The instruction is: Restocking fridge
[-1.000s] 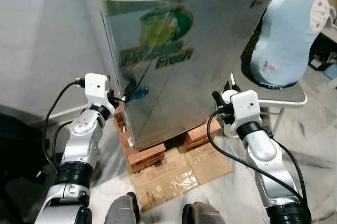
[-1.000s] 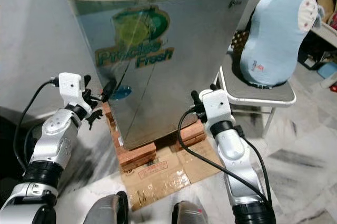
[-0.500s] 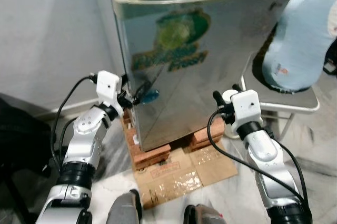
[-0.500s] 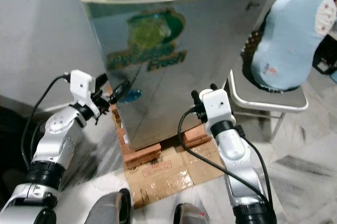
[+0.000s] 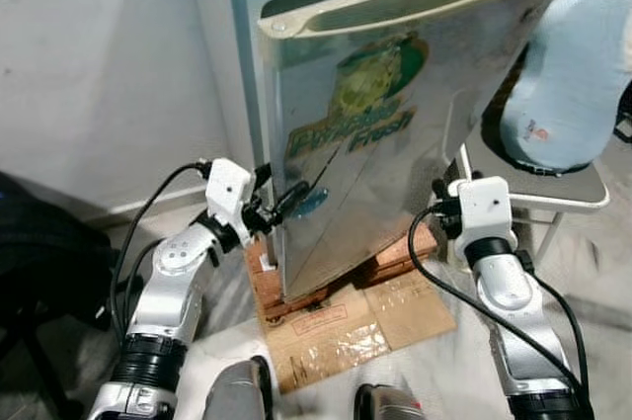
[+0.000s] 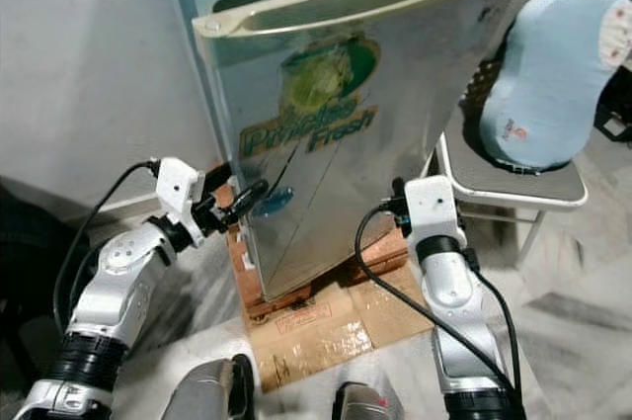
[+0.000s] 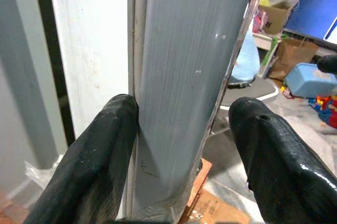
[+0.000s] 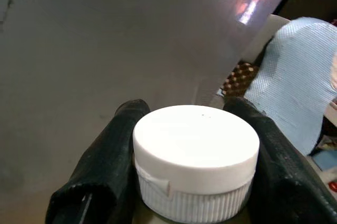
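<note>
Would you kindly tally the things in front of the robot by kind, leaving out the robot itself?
Fridges: 1, the fridge, door ajar
White-capped containers: 1, the container between the right gripper fingers
Chairs: 1, the chair
Light blue cushions: 1, the cushion
Flattened cardboard sheets: 1, the cardboard
Total: 5

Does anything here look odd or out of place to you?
Yes: the fridge stands on stacked bricks over flattened cardboard, not on the floor. A big blue cushion sits on the chair beside it.
</note>
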